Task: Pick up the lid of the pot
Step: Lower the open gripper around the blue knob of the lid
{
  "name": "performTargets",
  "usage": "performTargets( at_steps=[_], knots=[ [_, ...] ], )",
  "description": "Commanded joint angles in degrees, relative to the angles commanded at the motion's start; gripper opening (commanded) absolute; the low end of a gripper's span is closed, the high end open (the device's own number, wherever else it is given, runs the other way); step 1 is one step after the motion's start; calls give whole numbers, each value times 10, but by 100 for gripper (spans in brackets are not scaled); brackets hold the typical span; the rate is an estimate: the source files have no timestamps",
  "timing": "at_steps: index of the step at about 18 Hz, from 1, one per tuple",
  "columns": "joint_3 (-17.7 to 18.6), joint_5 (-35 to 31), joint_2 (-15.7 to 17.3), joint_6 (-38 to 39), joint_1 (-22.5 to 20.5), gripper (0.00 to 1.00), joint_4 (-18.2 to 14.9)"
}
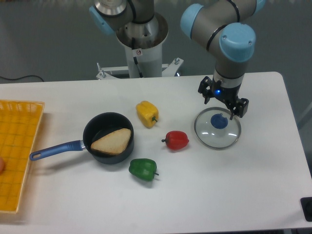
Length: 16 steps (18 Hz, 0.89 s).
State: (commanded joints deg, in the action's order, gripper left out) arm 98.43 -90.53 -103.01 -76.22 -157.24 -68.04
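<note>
- Two fingers of the gripper (222, 104) stand wide apart; we see nothing held between them.
- We find the pot lid (217, 135) on the white table (219, 195), beneath and slightly nearer the camera than the gripper. Its blue knob (219, 121) faces up. We cannot tell the fingertips' exact height above the lid.
- Just beside the lid, on the view's left, we note a red pepper (176, 140), stem pointing left.
- Farther left and toward the back, we locate a yellow pepper (145, 112); nearer the camera lies a green pepper (142, 168).
- Beyond these peppers, we see a black pan (109, 158) with a tan piece (112, 142) inside. Its blue handle (56, 150) extends left.
- At the view's left edge, we identify a yellow crate (20, 103), partly out of frame, containing a reddish item (1, 165) that we cannot identify.
</note>
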Motion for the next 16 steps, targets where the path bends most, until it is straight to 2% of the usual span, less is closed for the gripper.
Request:
performTargets(
  at_steps=[2, 13, 16],
  knots=[
    [1, 0, 0, 19, 0, 100, 4],
    [14, -4, -13, 12, 0, 100, 5],
    [19, -4, -17, 8, 0, 100, 18]
  ],
)
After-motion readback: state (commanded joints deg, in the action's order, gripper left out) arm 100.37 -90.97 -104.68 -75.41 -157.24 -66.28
